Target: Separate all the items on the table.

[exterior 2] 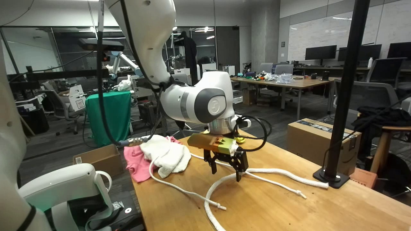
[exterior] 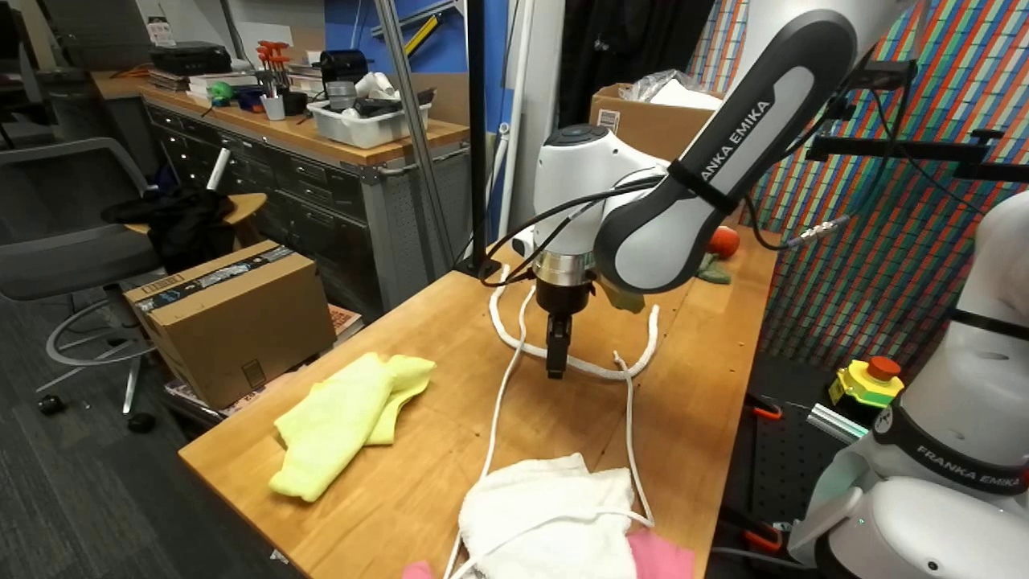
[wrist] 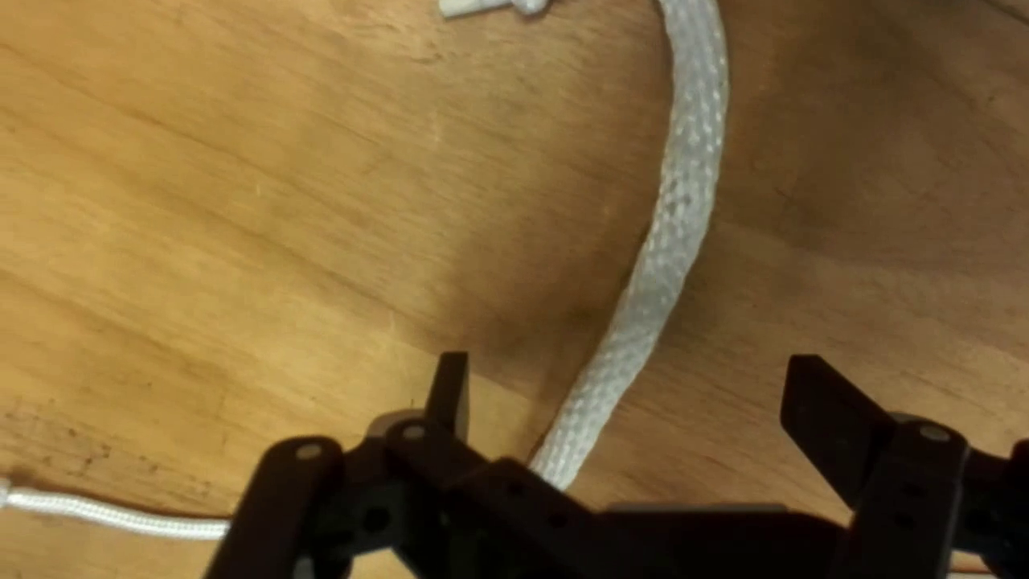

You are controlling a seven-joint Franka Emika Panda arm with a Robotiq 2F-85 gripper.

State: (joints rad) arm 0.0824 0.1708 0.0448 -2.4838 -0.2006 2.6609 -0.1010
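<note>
- Gripper (exterior 2: 226, 172) was aimed down over the table (exterior: 691, 418), its jaws spread wide apart; whether the surface was touched by its tips could not be told.
- In the wrist view, the thick white rope (wrist: 683, 185) was seen beneath the gap, running from one o'clock down to six o'clock, flanked by a jaw on either side.
- That rope was curved in a broad bend on the table, as was shown in both exterior views.
- In an exterior view, both knotted ends of a thin white cord (exterior 2: 185, 192) were seen, each beyond a crossing with the thick rope.
- A stretch of the cord was draped across a white towel (exterior: 547, 486), which was seen toward six o'clock of the table in an exterior view.
- Beneath the towel, a pink cloth (exterior: 666, 555) was partly covered; its edges were exposed toward four o'clock and eight o'clock of the towel.
- A yellow cloth (exterior: 342, 426) was seen, loosely folded, toward nine o'clock of the table in an exterior view, apart from the towel, the cord and the rope.
- Between one and two o'clock in an exterior view, at the table's far end, a red ball (exterior: 725, 242) was partly hidden by the robot arm (exterior: 683, 229); a green thing (exterior: 714, 273) was seen just beside it.
- Off the table, a cardboard box (exterior: 241, 330) was seen between nine and ten o'clock.
</note>
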